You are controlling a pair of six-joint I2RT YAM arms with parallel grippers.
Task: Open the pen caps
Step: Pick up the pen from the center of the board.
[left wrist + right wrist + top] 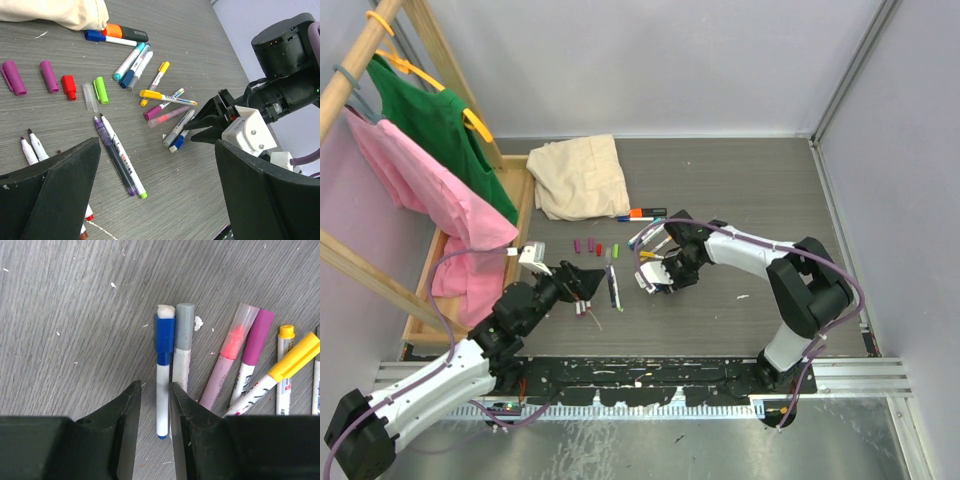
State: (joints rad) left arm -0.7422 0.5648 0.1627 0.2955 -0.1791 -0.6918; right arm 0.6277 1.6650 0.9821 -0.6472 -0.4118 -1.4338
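Straddling the white barrel of the blue-capped pen (163,400), the right gripper (155,390) stands with its jaws narrowly apart, not clamped. A sliver of table shows between one finger and the barrel. The other finger lies against the barrel or against the grey-capped pen (183,355); the wrist view is too tight to say which. The blue cap (164,332) sits on its pen, beyond the fingertips and untouched by them.

The grey-capped pen lies right alongside the blue-capped pen. Just past it more capped pens fan out: one with a clear cap over a pink tip (235,335), a magenta-capped one (260,335) and yellow-capped ones (295,357).

Well apart from the blue-capped pen, toward the wooden tray (525,190), loose pen caps (68,87) lie in a row: two purple, a red, a clear and a green. Uncapped pens (120,160) lie flat between that row and the arms' bases. The left gripper (157,147) hangs over them, jaws spread wide with nothing between them.

Beyond the blue-capped pen, away from the arms, a black marker with an orange cap (125,33) lies at the edge of a beige cloth (580,175).

The wooden tray is farthest from the blue-capped pen. A pink garment (440,200) hangs down into it, or perhaps just in front of it, beside a green garment (435,120).
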